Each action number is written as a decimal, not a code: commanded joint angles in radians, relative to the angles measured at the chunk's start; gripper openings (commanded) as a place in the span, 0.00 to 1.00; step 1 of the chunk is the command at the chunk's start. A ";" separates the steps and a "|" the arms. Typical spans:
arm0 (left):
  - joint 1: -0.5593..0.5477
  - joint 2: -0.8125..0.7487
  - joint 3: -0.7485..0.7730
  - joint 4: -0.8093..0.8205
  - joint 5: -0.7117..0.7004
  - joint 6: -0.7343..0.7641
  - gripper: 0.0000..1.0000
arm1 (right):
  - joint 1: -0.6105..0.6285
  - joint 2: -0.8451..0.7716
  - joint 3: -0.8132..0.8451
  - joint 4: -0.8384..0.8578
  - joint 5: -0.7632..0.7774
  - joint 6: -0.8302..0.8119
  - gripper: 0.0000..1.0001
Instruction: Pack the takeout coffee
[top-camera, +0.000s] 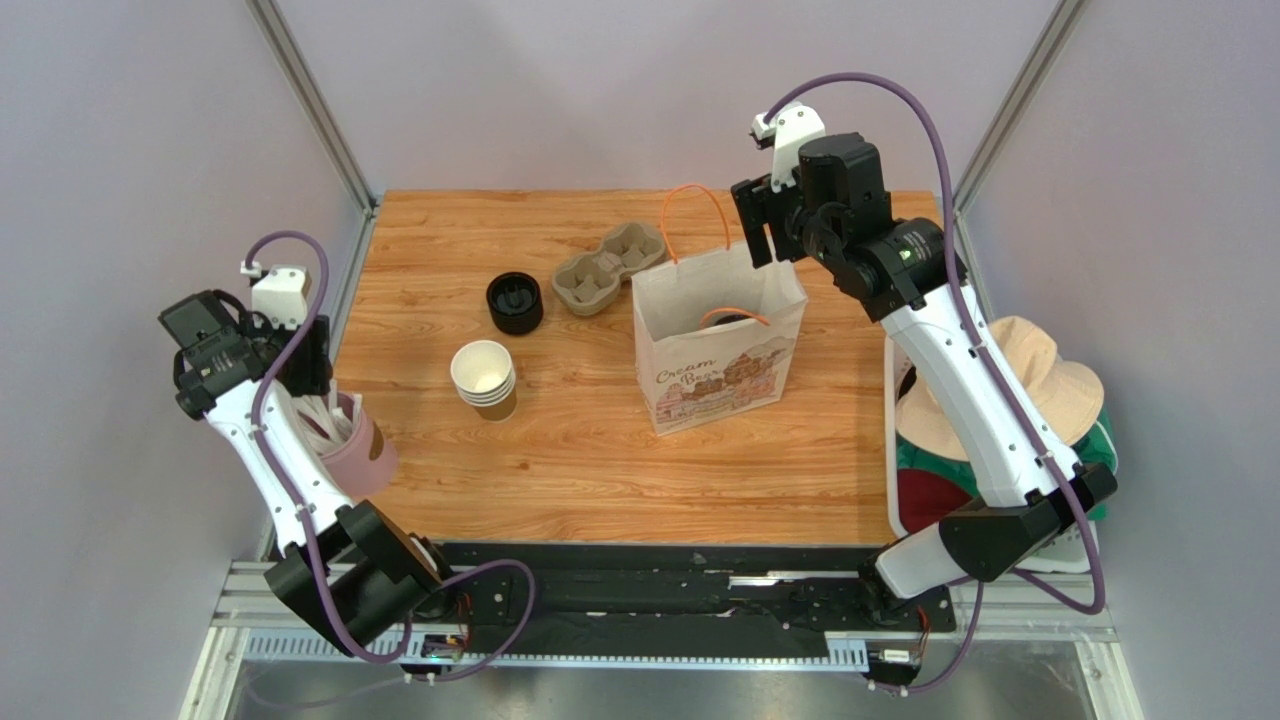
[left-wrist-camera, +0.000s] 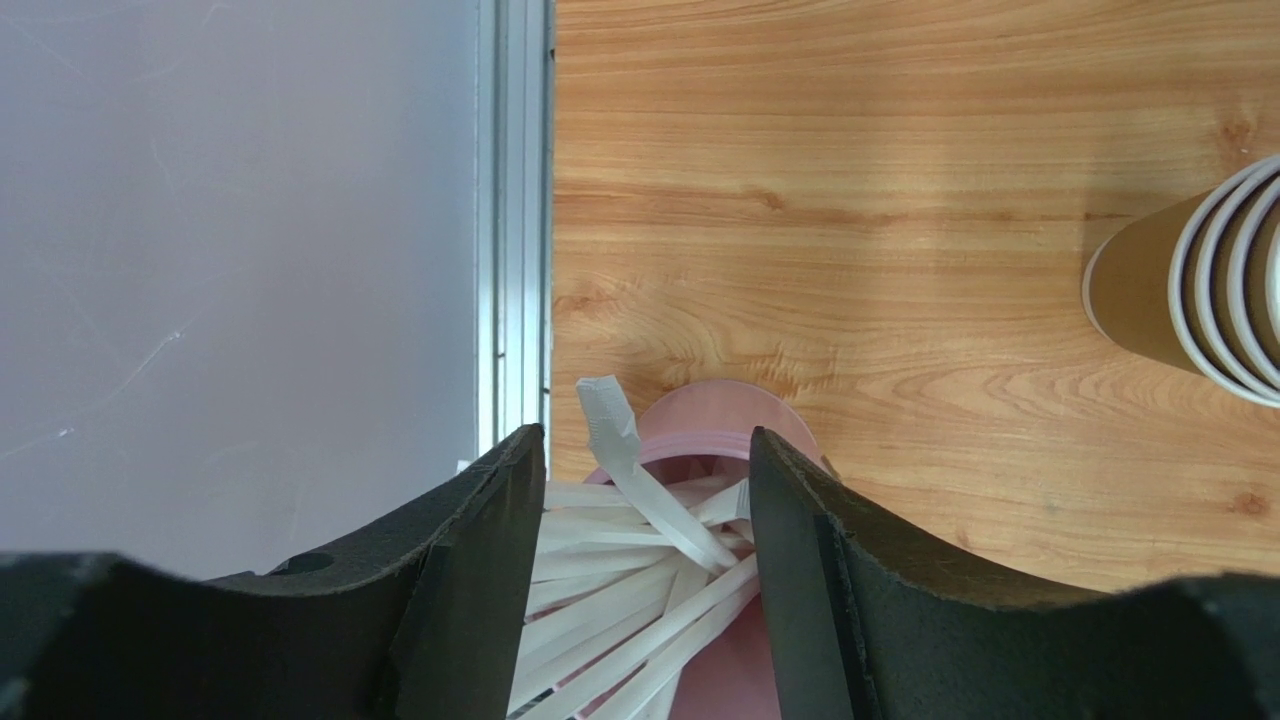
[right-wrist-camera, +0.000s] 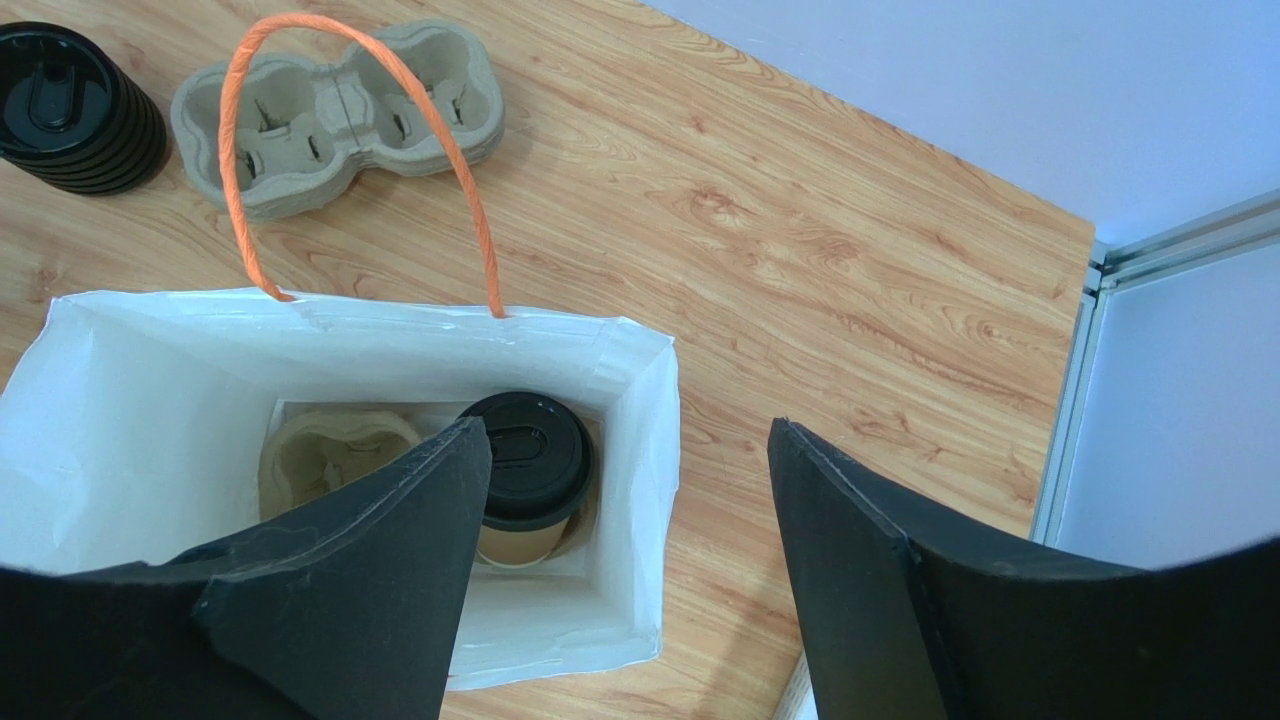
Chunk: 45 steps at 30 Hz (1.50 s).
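While the coffee (right-wrist-camera: 526, 465) stands upright in the bag (right-wrist-camera: 90, 375), just below the right gripper (right-wrist-camera: 628, 435), that gripper hangs released and empty. The left gripper (left-wrist-camera: 646, 450) is spread, straddling straws (left-wrist-camera: 631, 495) in a pink cup (left-wrist-camera: 721, 413), nothing clamped.

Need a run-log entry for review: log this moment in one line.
coffee: inside bag | right gripper: open, above bag | left gripper: open, over pink cup
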 joint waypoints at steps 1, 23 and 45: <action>0.012 0.006 -0.004 0.008 0.033 0.008 0.60 | -0.002 -0.017 0.010 0.030 0.014 -0.009 0.73; 0.040 -0.040 0.001 0.074 0.050 -0.067 0.65 | -0.001 -0.006 0.004 0.030 -0.009 0.005 0.72; 0.042 -0.021 -0.044 0.084 0.046 -0.081 0.50 | -0.001 -0.017 -0.016 0.033 -0.015 0.005 0.72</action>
